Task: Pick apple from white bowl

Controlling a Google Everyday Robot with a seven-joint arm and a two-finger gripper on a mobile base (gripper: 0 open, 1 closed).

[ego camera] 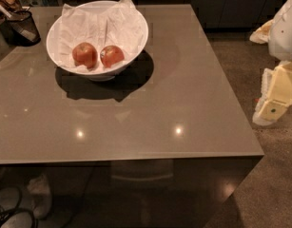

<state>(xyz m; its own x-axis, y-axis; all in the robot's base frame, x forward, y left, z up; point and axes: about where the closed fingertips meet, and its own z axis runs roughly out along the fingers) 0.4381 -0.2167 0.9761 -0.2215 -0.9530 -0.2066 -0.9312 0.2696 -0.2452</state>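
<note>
The white bowl (pixel 136 25), wide, glossy and lined with crumpled white paper, stands at the far left of the grey table. Two apples lie side by side in its front part. The apple (pixel 112 56) is the squatter red-orange one on the right. A rounder, taller red apple (pixel 84 54) sits just left of it. My gripper (pixel 271 109), a cream and white piece at the end of the arm, hangs at the right edge of the view. It is off the table's right side, over the floor and far from the bowl.
A small black mesh cup (pixel 23 28) stands at the table's far left corner, beside the bowl. The table's (pixel 174 103) right edge lies between my gripper and the bowl. Cables lie on the floor at the bottom left.
</note>
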